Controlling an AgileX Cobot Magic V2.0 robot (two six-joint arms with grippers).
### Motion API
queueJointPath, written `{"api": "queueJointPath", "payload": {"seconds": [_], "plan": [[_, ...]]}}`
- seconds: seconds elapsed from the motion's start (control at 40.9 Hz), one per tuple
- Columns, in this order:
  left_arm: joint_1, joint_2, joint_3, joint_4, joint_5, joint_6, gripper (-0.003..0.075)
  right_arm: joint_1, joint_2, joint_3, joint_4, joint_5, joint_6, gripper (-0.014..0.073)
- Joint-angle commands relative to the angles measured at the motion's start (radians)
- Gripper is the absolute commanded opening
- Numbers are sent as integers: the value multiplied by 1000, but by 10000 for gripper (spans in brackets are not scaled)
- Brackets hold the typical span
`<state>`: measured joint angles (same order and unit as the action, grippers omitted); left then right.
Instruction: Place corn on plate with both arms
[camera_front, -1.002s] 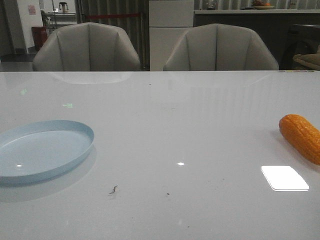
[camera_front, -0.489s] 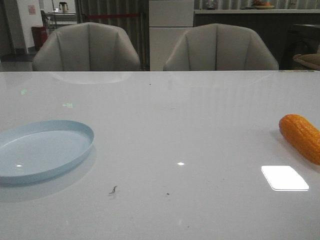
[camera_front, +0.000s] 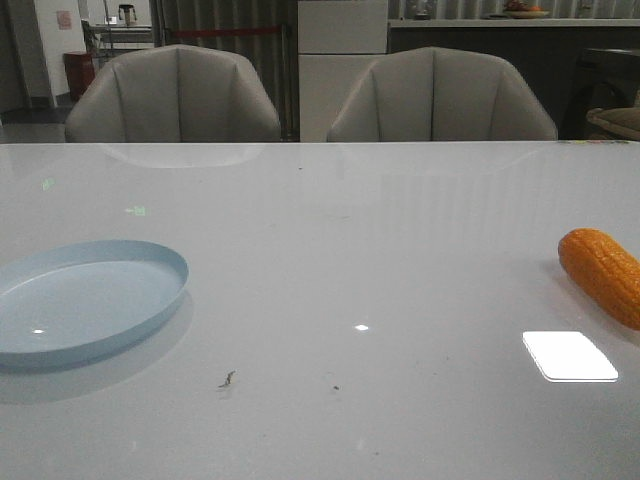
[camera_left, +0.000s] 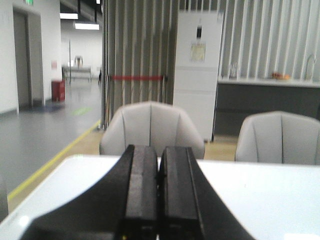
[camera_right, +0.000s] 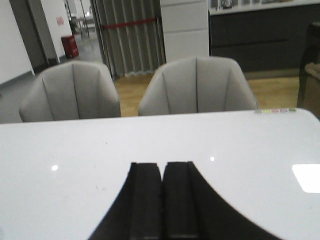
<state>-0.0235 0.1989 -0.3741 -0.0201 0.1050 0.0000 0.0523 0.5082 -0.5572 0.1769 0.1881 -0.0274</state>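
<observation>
Orange corn (camera_front: 603, 275) lies at far right of white table (camera_front: 350, 260), partly cut by frame edge; pale blue plate (camera_front: 85, 300) sits empty at far left, well apart. Nothing has shifted vs. the two prior frames, i.e. task not begun. Left gripper (camera_left: 158, 192) & right gripper (camera_right: 161, 200): jaws pressed together, holding nothing, neither over corn.

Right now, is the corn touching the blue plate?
Apart. The front view shows the corn at the table's right edge and the plate far on the left, with bare white table between them.
</observation>
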Motion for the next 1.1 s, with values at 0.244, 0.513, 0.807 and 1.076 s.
{"api": "queueJointPath", "payload": {"seconds": [0.244, 0.513, 0.807, 1.076], "plan": [[-2, 347, -159, 1, -82, 0, 94, -3, 181, -36, 3, -73, 0, 57], [-2, 513, -159, -99, -70, 0, 94, -3, 243, -36, 3, -22, 0, 57], [-2, 537, -154, -62, -3, 0, 179, -3, 243, -36, 3, 50, 0, 60], [-2, 537, -146, -19, 14, 0, 466, -3, 243, -35, 3, 146, 0, 398]]}}
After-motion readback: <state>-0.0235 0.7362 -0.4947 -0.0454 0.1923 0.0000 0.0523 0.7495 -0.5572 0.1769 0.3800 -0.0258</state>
